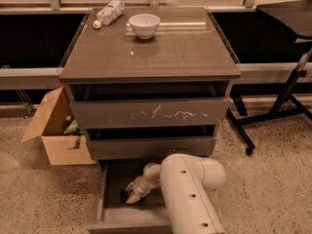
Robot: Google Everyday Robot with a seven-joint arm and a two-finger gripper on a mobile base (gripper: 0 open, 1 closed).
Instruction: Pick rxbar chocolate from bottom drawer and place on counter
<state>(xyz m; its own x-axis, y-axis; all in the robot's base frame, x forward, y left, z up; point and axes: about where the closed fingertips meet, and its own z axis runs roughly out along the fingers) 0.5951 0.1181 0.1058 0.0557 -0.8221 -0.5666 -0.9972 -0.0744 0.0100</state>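
Note:
The bottom drawer [115, 173] is pulled open at the foot of the cabinet. My gripper [131, 194] is down inside it, at the drawer's left middle, at the end of my white arm [187, 189]. A small dark patch [123, 195] shows right beside the gripper's tip on the drawer floor; it looks like the rxbar chocolate, mostly hidden by the gripper. I cannot tell whether it is held. The counter [185, 52] is the glossy grey-brown top of the cabinet, above.
A white bowl [144, 24] and a lying clear plastic bottle [108, 12] sit at the counter's back left. The scratched top drawer [151, 113] and middle drawer [151, 147] stand slightly open. An open cardboard box [53, 130] is on the floor at left, a black stand's legs [273, 116] at right.

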